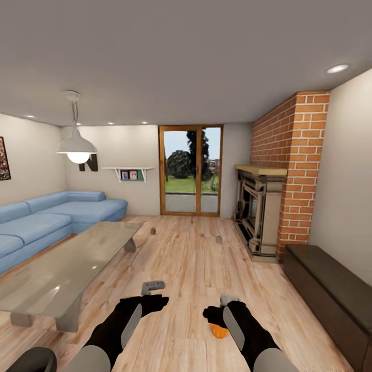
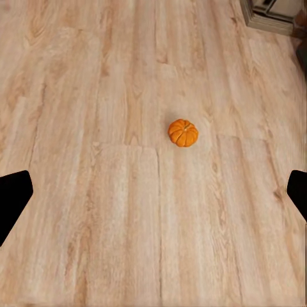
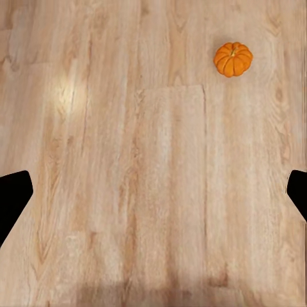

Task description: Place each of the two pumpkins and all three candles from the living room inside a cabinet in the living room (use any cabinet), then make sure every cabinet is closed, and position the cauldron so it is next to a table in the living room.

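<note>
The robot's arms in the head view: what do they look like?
Both arms are matte black near the wrist with a pale grey panel along each forearm, turning light grey nearer the body. The left tool and right tool end in small grey parts.

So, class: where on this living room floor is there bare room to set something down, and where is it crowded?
Free: the wooden floor between the glass coffee table and the dark cabinet, and toward the glass door. Busier: a pumpkin lies by the right gripper, and small candles dot the floor farther on.
</note>
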